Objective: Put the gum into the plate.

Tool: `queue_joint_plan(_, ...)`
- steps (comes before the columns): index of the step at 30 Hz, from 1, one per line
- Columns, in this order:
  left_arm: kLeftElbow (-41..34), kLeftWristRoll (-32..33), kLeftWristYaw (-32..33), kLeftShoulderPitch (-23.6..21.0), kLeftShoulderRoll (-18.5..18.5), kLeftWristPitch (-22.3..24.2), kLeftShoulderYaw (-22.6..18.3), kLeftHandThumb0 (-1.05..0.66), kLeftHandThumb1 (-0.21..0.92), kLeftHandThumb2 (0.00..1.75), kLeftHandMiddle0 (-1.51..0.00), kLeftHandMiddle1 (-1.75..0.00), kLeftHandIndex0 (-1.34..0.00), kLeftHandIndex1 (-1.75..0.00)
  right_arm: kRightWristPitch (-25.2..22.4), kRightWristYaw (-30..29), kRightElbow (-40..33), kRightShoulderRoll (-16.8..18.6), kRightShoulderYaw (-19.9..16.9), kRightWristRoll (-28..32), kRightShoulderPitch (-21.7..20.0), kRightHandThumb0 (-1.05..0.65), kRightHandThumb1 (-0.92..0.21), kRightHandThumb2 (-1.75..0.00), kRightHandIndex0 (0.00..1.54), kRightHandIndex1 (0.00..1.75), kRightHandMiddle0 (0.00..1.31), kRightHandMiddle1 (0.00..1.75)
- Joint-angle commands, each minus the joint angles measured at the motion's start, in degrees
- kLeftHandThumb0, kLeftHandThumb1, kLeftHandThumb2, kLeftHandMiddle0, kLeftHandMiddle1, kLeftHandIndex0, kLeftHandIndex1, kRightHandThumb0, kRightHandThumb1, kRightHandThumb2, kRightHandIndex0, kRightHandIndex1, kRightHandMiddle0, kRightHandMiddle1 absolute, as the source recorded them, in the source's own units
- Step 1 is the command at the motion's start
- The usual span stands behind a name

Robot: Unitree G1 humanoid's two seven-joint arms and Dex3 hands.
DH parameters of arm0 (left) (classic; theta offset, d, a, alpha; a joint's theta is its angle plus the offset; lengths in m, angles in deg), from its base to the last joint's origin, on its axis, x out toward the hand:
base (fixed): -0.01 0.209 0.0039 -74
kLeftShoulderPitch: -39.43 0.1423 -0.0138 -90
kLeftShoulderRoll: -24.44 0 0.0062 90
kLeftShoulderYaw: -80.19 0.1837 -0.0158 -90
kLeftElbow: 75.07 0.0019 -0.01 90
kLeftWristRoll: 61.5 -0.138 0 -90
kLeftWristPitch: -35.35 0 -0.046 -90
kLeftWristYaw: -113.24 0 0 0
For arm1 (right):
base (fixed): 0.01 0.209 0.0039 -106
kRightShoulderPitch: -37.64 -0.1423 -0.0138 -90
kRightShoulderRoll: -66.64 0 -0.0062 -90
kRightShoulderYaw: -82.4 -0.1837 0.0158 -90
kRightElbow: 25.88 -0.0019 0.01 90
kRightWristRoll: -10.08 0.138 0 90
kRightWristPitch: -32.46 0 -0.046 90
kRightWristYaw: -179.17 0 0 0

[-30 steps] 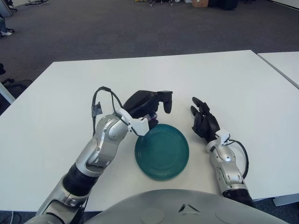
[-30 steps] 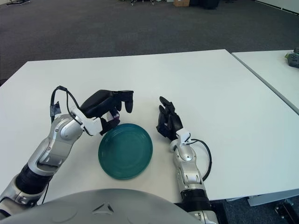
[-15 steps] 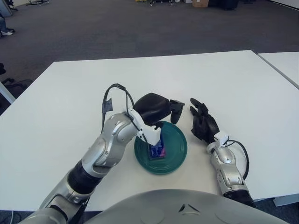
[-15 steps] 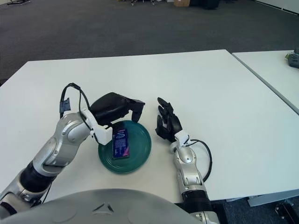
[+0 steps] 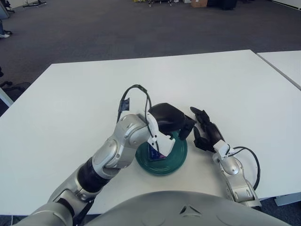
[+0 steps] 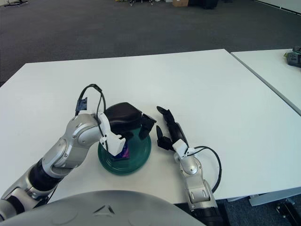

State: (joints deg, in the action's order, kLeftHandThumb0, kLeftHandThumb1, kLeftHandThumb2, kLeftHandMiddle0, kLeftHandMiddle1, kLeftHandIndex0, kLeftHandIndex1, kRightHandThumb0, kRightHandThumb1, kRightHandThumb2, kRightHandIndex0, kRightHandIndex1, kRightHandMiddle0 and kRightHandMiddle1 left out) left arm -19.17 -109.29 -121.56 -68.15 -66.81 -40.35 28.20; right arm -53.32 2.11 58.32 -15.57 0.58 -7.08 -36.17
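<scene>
A dark green plate [image 5: 175,157] lies on the white table near its front edge. My left hand [image 5: 170,123] hangs low over the plate, fingers off to the right of the blue and purple gum pack [image 5: 154,151], which lies released on the plate. Only the pack's near end shows under the palm, inside the plate's rim; it also shows in the right eye view [image 6: 123,150]. My right hand [image 5: 205,133] rests on the table just right of the plate, fingers relaxed and holding nothing.
The white table [image 5: 70,108] stretches wide to the left, right and back. A second white table [image 5: 287,63] stands at the far right across a narrow gap. Dark carpet lies beyond.
My left hand has moved right and down from beside the plate to over it, carrying the gum inside the rim. My right hand has tilted flatter and shifted slightly right.
</scene>
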Motion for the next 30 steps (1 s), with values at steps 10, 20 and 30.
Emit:
queue_joint_plan(10, 0.7, -1.95, -3.21, -1.0, -0.19, 0.72, 1.48, 0.0, 0.46, 0.92, -0.67, -1.47, -0.59, -1.34, -10.88, -0.32, 3.35, 5.39, 1.9, 1.82, -3.94, -0.86, -0.92, -1.05, 0.17, 0.0, 0.0, 0.4)
queue_joint_plan(20, -1.09, -2.96, 2.41, 3.54, -0.99, 1.38, -1.22, 0.0, 0.48, 0.87, -0.69, -1.41, -0.6, -1.32, -11.11, -2.0, 6.34, 7.98, -0.19, 6.74, -4.35, -0.86, -0.92, -1.0, 0.18, 0.01, 0.0, 0.38)
queue_joint_plan(30, 2.76, 12.62, 25.4, 15.77, -2.13, -5.3, -22.17, -0.13, 0.76, 0.6, -0.47, -1.37, -0.34, -1.54, -1.47, -0.41, 7.36, 5.08, -0.77, 8.42, -2.08, -0.88, -0.92, -0.99, 0.21, 0.01, 0.0, 0.43)
